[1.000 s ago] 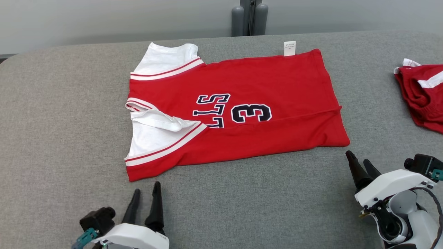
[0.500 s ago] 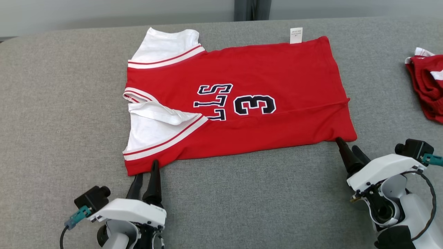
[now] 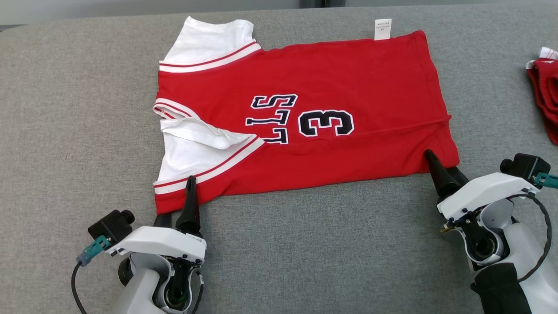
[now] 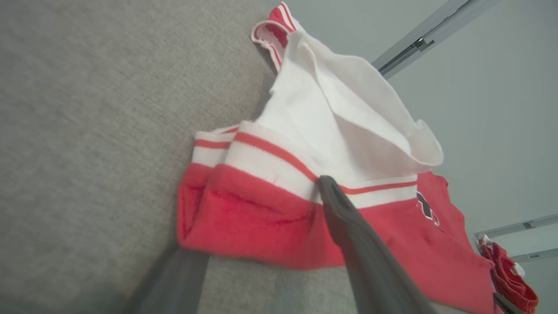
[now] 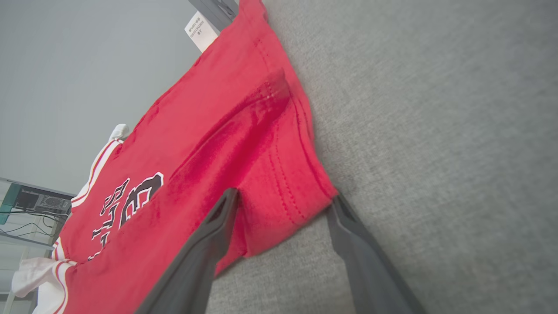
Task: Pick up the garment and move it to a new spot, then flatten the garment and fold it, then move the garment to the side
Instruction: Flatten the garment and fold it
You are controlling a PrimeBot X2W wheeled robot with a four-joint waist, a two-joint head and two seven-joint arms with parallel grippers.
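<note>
while the red shirt (image 3: pixel 331 87) is spread flat on the grey bench (image 3: pixel 305 261), number side up and collar end turned to the robot's left, its near edge is met at both corners. the left fingers (image 3: pixel 190 200) are pressed together on the near left corner, by the white-striped armhole: one finger is laid over the red hem, the other is tucked under it, and cloth is pinched between. in the left wrist view the white sleeve (image 4: pixel 348 109) is seen bunched up just past the upper finger. the right fingers (image 3: pixel 436 172) are held apart at the near right corner: one is laid on top of the cloth, the other is placed just beside the hem, and the corner is left unsqueezed between them. a white label (image 3: pixel 382 29) is seen sticking out from the far edge. a second red garment (image 3: pixel 547 87) is seen well apart at the bench's right edge.
</note>
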